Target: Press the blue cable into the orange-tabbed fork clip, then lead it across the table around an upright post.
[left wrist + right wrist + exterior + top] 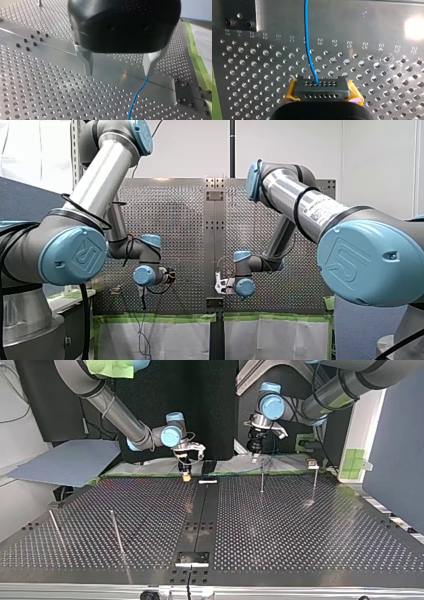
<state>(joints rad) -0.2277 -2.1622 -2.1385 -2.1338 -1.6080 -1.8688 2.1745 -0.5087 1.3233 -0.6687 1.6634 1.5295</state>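
The blue cable (308, 50) runs across the perforated table and ends in my right gripper (322, 88), whose dark, yellow-padded tips are shut on it. In the top view that gripper (186, 475) hangs low over the table's far edge near the middle seam. My left gripper (118, 73) is open, its metal fingers (88, 65) wide apart above the plate. A stretch of the blue cable (136, 96) lies on the table and reaches the tip of one finger, not between the two. In the top view my left gripper (254, 448) hangs above a thin upright post (261, 479). I cannot make out an orange-tabbed clip.
More upright posts stand at the top view's right (315, 485) and near left (116, 532), (55, 527). A small fixture (311, 463) sits by the far right post. A white piece (207, 481) lies on the middle seam. Green tape (200, 67) edges the table.
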